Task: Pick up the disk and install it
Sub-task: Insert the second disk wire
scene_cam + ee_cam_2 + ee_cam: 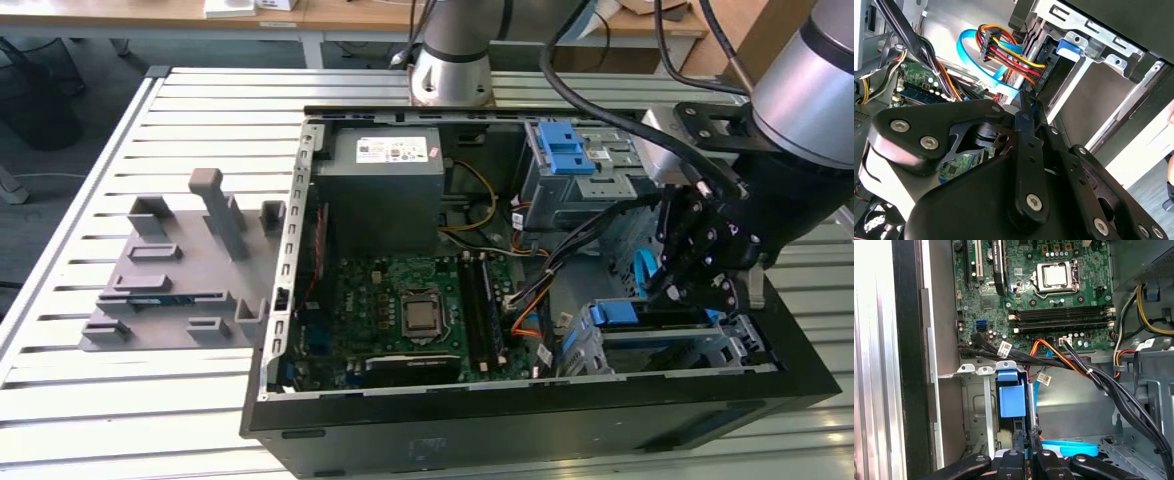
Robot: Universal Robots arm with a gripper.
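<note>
The disk [1013,400] stands on edge in the lower drive cage [727,345] of the one open computer case [287,300]. The end effector [1026,442] sits just above it, fingers drawn together, pinching or pressing its edge. One grey fixture [174,270] lies on the slatted surface [107,400].

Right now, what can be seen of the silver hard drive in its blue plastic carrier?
The disk sits, seemingly on edge, in a slot of the silver metal drive cage, inside the open black computer case at the exterior view's right. Its blue carrier end and a thin silver edge show; the label is hidden. The black gripper is right at it; contact is unclear.
</note>
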